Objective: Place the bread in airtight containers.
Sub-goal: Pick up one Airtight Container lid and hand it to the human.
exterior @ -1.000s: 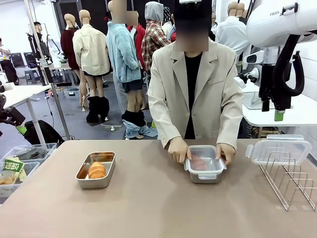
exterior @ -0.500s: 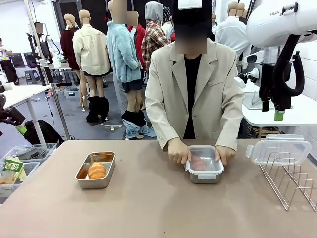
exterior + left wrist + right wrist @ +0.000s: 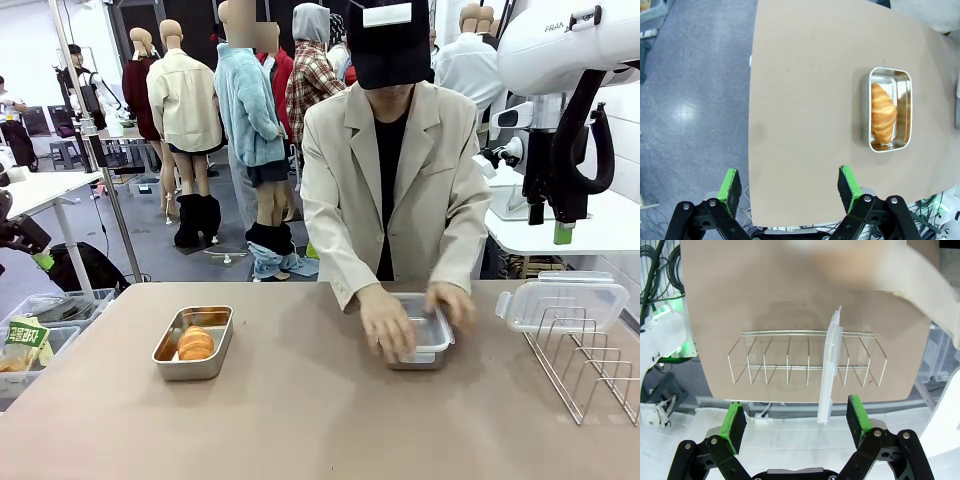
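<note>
Spot one roll of bread [image 3: 196,343] lying in the lidless container [image 3: 160,358] at the left of the table [image 3: 300,420], well apart from the second container [image 3: 432,352], half covered by the person's hands [image 3: 385,322]. Expect trouble at the spare lid [image 3: 830,365], standing on edge in the wire rack [image 3: 790,360]: thin, clear, likely to tip or drag the rack if pinched off-centre. Note left gripper [image 3: 790,182] and right gripper [image 3: 796,422] held high, jaws spread wide on nothing; beware crowding those hands, or seating the lid askew and leaving the bread unsealed.
</note>
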Action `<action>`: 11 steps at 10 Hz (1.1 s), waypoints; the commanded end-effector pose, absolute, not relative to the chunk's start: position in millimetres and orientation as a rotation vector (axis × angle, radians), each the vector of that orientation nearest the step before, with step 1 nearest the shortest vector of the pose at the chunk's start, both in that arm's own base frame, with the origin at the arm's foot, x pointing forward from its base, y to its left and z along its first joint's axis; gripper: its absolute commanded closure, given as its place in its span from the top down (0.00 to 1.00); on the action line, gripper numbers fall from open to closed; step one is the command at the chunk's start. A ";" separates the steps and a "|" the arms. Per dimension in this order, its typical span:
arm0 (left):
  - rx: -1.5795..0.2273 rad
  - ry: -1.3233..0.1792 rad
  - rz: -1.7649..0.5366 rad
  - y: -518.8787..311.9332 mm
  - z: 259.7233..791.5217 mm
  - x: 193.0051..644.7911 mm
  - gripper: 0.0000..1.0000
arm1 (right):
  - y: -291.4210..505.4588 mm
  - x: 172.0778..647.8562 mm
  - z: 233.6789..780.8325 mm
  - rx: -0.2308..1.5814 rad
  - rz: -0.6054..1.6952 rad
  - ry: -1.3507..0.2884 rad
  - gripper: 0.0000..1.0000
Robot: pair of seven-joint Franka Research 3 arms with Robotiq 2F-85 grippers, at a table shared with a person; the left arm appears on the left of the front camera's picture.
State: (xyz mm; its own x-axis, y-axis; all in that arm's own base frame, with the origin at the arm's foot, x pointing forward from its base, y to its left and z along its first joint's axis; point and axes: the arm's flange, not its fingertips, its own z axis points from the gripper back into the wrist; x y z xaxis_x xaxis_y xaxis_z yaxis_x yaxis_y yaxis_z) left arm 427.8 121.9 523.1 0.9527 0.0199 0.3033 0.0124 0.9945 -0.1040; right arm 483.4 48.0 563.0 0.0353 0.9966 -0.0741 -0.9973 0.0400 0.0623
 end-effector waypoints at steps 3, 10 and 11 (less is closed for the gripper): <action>-0.108 -0.316 0.008 123.0 523.7 426.8 1.00 | 47.5 482.4 564.3 0.000 1.533 0.114 1.00; -0.108 -0.316 0.008 123.0 523.7 426.8 1.00 | 47.5 482.4 564.3 0.000 1.533 0.114 1.00; -0.108 -0.316 0.008 123.0 523.7 426.8 1.00 | 47.5 482.4 564.3 0.000 1.533 0.114 1.00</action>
